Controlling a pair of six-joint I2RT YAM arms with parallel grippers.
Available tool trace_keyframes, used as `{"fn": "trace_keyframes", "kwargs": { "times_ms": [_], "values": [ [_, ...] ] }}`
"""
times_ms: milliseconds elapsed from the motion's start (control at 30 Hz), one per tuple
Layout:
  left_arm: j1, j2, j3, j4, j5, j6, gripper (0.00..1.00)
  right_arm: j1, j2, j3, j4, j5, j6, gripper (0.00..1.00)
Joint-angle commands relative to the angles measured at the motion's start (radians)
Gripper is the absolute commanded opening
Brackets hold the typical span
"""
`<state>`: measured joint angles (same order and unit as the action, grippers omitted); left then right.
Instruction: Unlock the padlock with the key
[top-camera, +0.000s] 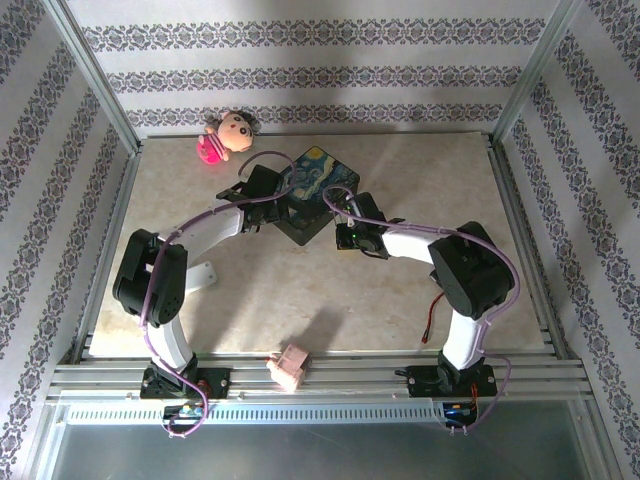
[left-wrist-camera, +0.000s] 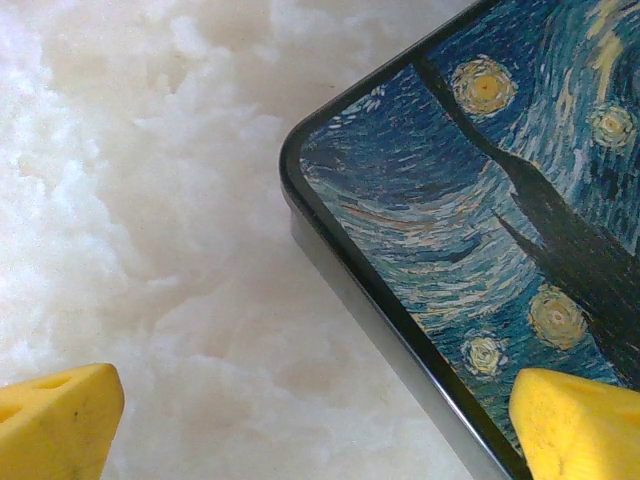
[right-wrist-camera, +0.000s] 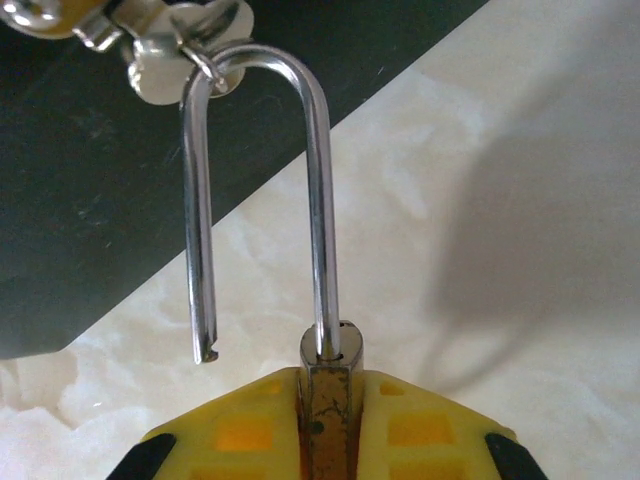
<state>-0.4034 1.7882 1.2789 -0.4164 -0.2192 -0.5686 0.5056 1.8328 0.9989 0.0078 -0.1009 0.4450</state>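
Here the right gripper clamps the brass body of the padlock between its yellow pads, just beside the edge of the box. One leg of the shackle is already free, yet the bend hooks a silvery ring. I think the grip should be firm, without twisting. The long axis runs away from the fingers, with the bend toward the box. The left gripper is wide open, holding nothing.
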Motion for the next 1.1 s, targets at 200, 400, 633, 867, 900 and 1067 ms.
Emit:
{"fn": "trace_keyframes", "kwargs": {
  "times_ms": [200,400,633,867,900,1067],
  "values": [
    [0.023,0.047,0.035,-0.079,0.0,-0.003,0.99,-0.016,-0.081,-0.066,0.004,-0.15,-0.042,0.04],
    [0.023,0.037,0.04,-0.09,0.004,-0.001,0.99,-0.044,-0.1,-0.095,0.052,-0.234,-0.006,0.0],
    [0.022,0.045,0.04,-0.092,0.005,0.001,0.99,-0.095,-0.118,-0.158,0.205,-0.389,0.083,0.0],
    [0.023,0.04,0.029,-0.088,0.022,-0.008,0.99,-0.114,-0.109,-0.185,0.295,-0.413,0.177,0.0],
    [0.023,0.039,0.027,-0.088,0.025,-0.01,0.99,-0.116,-0.105,-0.191,0.322,-0.416,0.207,0.0],
    [0.023,0.025,0.003,-0.079,0.045,-0.031,0.99,-0.116,-0.079,-0.235,0.474,-0.403,0.348,0.0]
  ]
}}
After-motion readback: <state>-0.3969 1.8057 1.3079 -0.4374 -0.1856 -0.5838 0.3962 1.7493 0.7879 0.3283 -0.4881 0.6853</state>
